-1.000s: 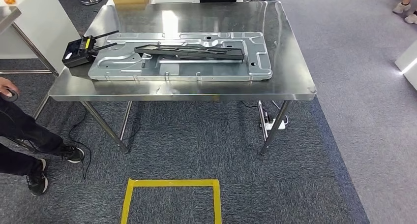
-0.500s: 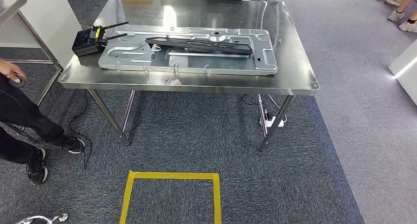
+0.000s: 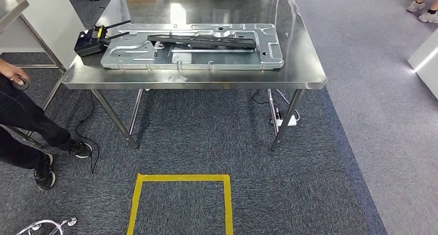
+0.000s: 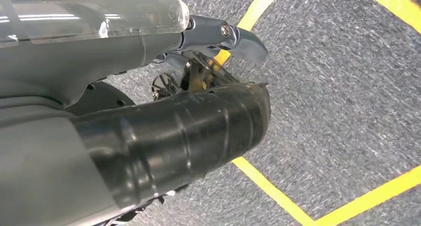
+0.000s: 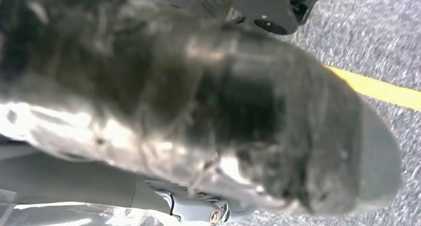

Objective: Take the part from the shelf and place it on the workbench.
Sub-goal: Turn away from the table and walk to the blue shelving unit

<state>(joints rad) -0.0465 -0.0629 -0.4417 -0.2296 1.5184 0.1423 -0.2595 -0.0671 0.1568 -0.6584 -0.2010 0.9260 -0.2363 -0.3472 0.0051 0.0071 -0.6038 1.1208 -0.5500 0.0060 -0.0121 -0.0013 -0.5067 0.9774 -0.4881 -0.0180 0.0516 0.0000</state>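
- Bench point(image 3: 304, 64) sits a little higher and more square in the head view than half a second ago; the whole picture shifted, so the camera moved, not the things.
- Grey stamped panel point(image 3: 192, 54) lies flat on the bench, and the long dark part point(image 3: 202, 41) rests on top of it, apart from both hands. A black box with antennas point(image 3: 92, 41) sits at the panel's end.
- Judged from this, the part is already on the bench and the placing looks done.
- Left hand point(image 4: 164, 136) hangs over the carpet and yellow tape; I cannot tell how far its fingers are spread.
- Right hand point(image 5: 258, 131) is blurred; nothing shows in it, its state unclear.
- Person point(image 3: 20, 116) stands beside the bench.
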